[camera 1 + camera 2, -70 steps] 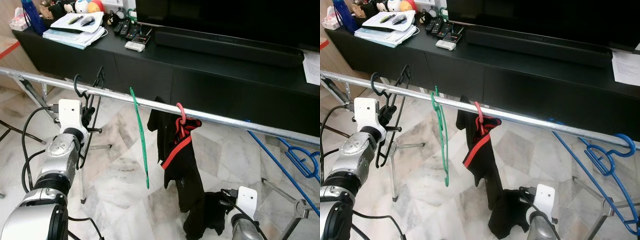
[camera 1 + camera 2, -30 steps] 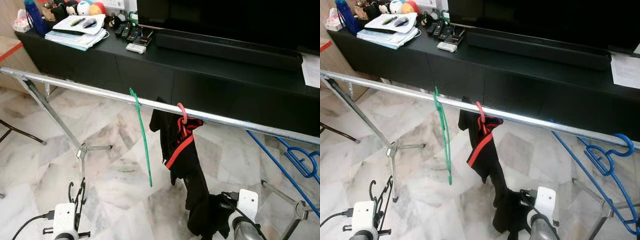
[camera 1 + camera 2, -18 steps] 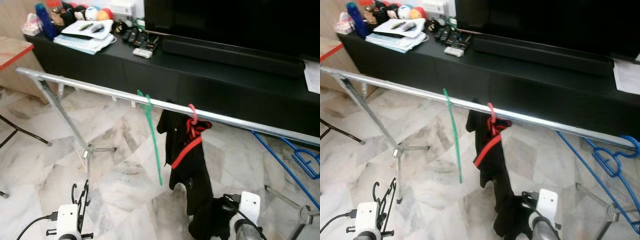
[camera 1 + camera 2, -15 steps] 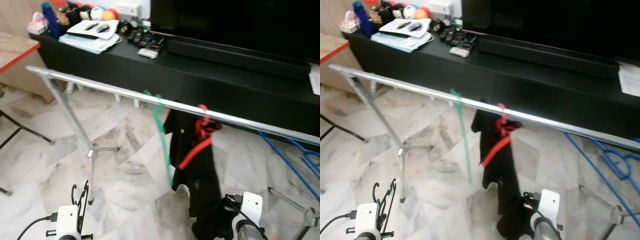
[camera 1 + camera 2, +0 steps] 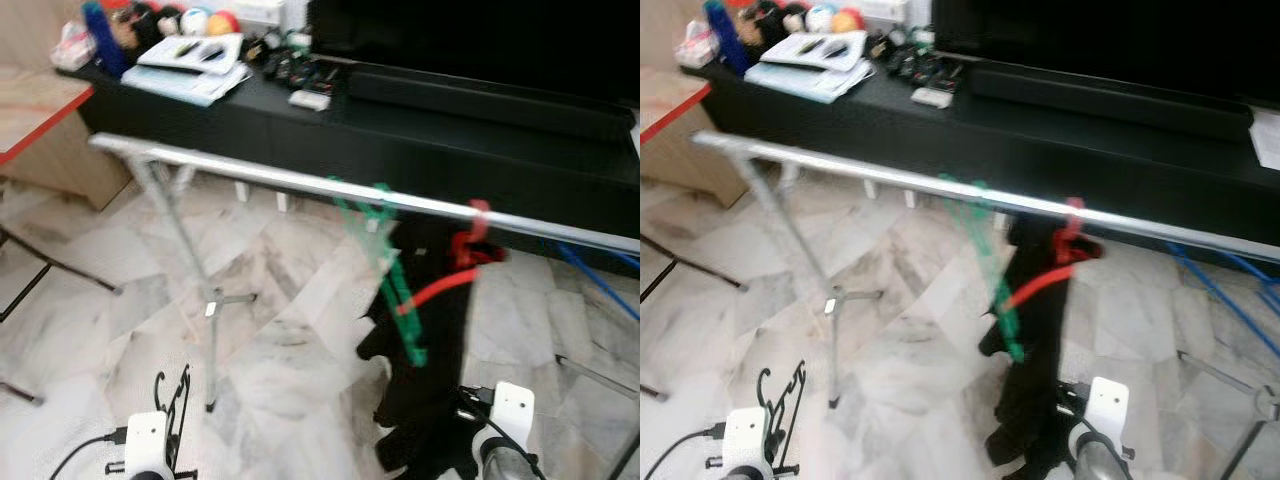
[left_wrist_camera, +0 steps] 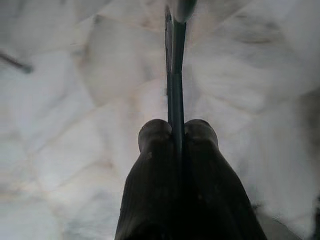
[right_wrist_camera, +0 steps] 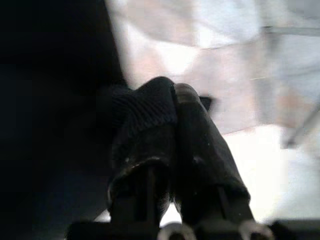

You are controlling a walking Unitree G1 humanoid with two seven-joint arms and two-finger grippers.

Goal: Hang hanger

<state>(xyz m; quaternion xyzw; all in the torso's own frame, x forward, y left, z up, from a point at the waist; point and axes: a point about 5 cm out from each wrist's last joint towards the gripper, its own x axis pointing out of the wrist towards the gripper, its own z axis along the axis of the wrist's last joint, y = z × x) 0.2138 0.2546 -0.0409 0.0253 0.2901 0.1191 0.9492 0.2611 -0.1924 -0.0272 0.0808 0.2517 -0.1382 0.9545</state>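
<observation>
I had the left gripper [image 6: 176, 142] pinching the black hanger [image 5: 172, 405] low, right gripper [image 7: 172, 107] pressed together, rail [image 5: 300, 182] unreached.

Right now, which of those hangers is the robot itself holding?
The black hanger, pinched in the left gripper low above the floor; the green and red ones hang on the rail.
</observation>
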